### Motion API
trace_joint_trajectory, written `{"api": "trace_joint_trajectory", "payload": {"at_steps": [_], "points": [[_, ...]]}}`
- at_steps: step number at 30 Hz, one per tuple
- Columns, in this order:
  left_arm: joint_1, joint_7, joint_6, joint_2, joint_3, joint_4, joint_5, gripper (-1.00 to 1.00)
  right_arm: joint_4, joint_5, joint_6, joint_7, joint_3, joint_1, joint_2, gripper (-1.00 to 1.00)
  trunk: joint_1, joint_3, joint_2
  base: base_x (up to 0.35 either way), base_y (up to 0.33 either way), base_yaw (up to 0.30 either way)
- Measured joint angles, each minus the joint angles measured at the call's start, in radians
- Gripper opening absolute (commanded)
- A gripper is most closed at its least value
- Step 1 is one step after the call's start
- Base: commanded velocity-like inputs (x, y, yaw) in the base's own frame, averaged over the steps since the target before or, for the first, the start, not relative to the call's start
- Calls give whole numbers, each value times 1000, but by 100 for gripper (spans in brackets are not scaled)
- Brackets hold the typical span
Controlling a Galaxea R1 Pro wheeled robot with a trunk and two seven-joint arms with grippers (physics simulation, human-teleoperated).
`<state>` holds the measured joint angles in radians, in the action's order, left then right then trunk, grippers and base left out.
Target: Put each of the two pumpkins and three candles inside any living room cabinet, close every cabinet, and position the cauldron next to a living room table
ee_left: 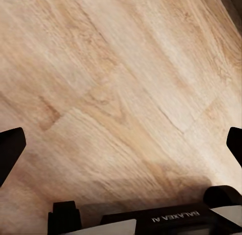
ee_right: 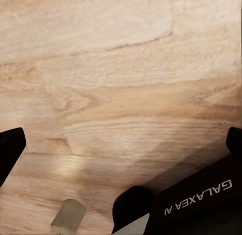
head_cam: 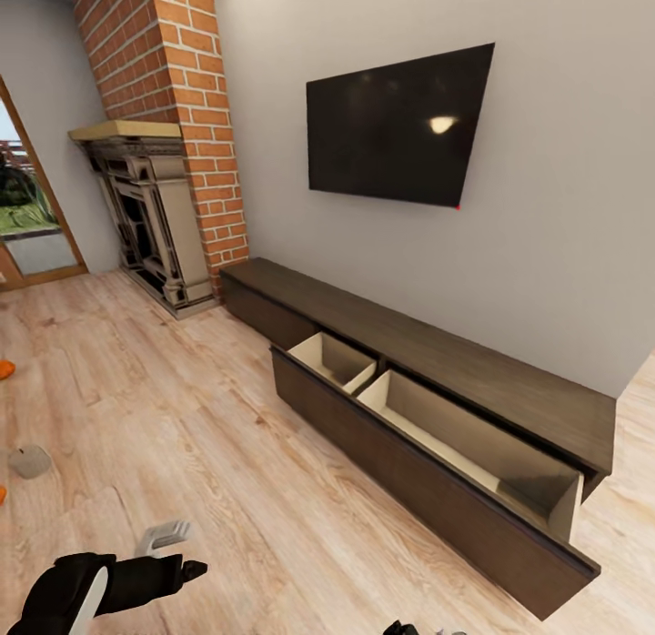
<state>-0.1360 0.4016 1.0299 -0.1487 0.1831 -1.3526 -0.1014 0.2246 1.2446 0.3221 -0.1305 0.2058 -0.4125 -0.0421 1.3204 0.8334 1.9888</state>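
Head view: cabinet (head_cam: 428, 408) drawers hang open, both hands (ee_left: 121, 144) (ee_right: 121, 144) spread, empty; candle (head_cam: 29, 461) sits far off, easy to overshoot

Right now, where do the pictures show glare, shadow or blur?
Head view: a pale glare spot on the black wall television, and straight walls look tilted. Left wrist view: a soft dark shadow on the light wooden floor near the gripper. Right wrist view: floor grain slightly blurred.

Bright, even daylight; a glare spot on the television (head_cam: 442, 124); soft wrist-view shadows.
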Motion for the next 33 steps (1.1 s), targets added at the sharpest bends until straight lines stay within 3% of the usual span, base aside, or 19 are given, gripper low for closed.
{"api": "trace_joint_trajectory", "payload": {"at_steps": [5, 9, 12, 14, 17, 28, 33], "points": [[0, -21, 0, 0, 0, 0, -1, 100, 0, 8, -21, -1, -6, 0, -3, 100, -19, -16, -35, 0, 0, 5], [0, -27, 0, 0, 0, 0, -1, 100, 0, 5, -102, -7, -4, 0, -9, 100, -35, -28, -63, 0, 0, 0], [0, -37, 0, 0, 0, 0, 0, 100, 0, 0, -164, -11, 4, 0, -43, 100, -46, -37, -84, 0, 0, 0], [0, -45, 0, 0, 0, 0, 0, 100, 0, -21, -191, -25, 28, 0, -67, 100, -54, -44, -98, 0, 0, 0], [0, -50, 0, 0, 0, 0, -1, 100, 0, -56, -230, -59, 69, 0, -85, 100, -65, -53, -119, 0, 0, 0], [0, -59, 1, 2, -1, 0, 0, 100, -5, -76, -351, -64, 92, 0, -102, 100, -107, -88, -196, 0, 0, 0], [0, -60, 0, 1, -1, 0, 0, 100, 1, -82, -342, -82, 173, -1, -102, 100, -127, -103, -231, 0, 0, 0]]}}
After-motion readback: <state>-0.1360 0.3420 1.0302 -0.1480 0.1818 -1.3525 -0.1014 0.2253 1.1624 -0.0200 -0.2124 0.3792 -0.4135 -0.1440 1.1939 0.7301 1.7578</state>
